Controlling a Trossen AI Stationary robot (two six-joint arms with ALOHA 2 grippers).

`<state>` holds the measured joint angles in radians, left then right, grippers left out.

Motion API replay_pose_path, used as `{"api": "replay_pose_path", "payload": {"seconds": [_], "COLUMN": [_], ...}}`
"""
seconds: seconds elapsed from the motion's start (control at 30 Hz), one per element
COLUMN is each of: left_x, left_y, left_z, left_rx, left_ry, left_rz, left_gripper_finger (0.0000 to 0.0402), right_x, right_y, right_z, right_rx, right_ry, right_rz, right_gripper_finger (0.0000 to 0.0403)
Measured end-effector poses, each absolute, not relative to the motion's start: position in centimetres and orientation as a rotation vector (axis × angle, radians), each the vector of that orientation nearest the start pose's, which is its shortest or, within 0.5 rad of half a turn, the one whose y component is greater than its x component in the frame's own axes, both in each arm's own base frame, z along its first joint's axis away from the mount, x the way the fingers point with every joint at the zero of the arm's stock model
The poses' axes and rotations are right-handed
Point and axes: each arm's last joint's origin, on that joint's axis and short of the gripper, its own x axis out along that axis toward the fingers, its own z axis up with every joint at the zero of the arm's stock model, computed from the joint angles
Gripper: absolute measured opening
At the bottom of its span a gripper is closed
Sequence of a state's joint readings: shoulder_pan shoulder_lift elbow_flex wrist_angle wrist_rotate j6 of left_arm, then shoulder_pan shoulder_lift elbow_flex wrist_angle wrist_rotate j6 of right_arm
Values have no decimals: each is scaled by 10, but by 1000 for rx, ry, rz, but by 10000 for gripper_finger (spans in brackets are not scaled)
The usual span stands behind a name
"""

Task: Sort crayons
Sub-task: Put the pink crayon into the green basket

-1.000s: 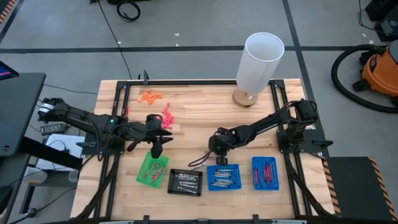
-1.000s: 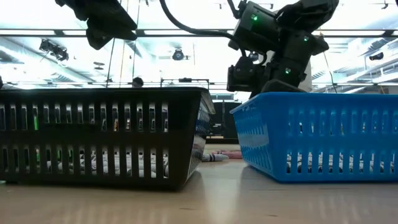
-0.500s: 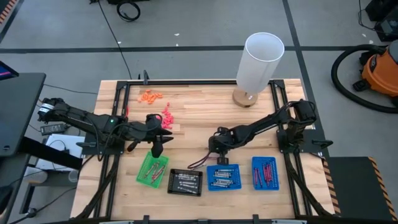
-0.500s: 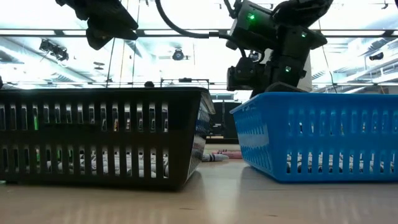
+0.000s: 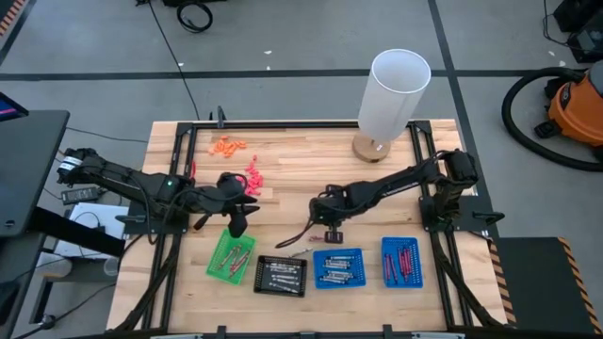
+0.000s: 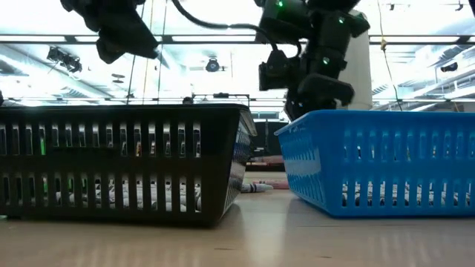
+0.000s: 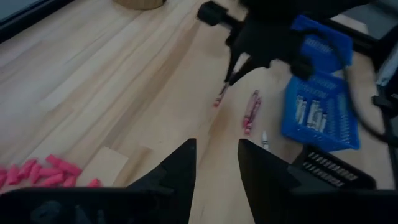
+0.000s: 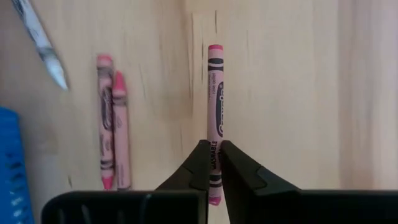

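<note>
we're swinging our right claw (image 8: 213, 163) back off the blue tray (image 5: 337, 268) and pinching a dark pink crayon (image 8: 215, 112) lifted off the counter (image 5: 292, 165), next pick underway, while our left claw (image 7: 216, 163) is hanging open above the green tray (image 5: 231, 256).

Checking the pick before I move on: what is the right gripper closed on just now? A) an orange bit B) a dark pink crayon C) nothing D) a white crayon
B: in the right wrist view the right gripper pinches the lower end of a single dark pink crayon, apart from the other crayons on the table.
</note>
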<state>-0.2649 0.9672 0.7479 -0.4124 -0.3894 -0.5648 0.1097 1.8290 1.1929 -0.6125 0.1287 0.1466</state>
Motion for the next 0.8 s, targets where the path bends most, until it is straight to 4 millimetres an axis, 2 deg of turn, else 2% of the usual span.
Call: {"api": "replay_pose_path", "payload": {"seconds": [0.17,0.37,0.6,0.8], "left_x": [194,194,194,194], "left_y": [-41,-41,-41,-41], "left_z": [270,269,270,270], "left_rx": [-354,-352,-301,-263], "left_ry": [545,547,551,555], "left_rz": [303,305,293,282], "left_gripper_finger": [130,130,130,130], "right_x": [352,342,314,281], "right_y": [35,36,37,47], "right_z": [190,218,247,259], "right_rx": [-14,85,316,534], "right_ry": [1235,1245,1306,1485], "right_rz": [-112,-101,-82,-71], "right_gripper_finger": [31,31,31,31]}}
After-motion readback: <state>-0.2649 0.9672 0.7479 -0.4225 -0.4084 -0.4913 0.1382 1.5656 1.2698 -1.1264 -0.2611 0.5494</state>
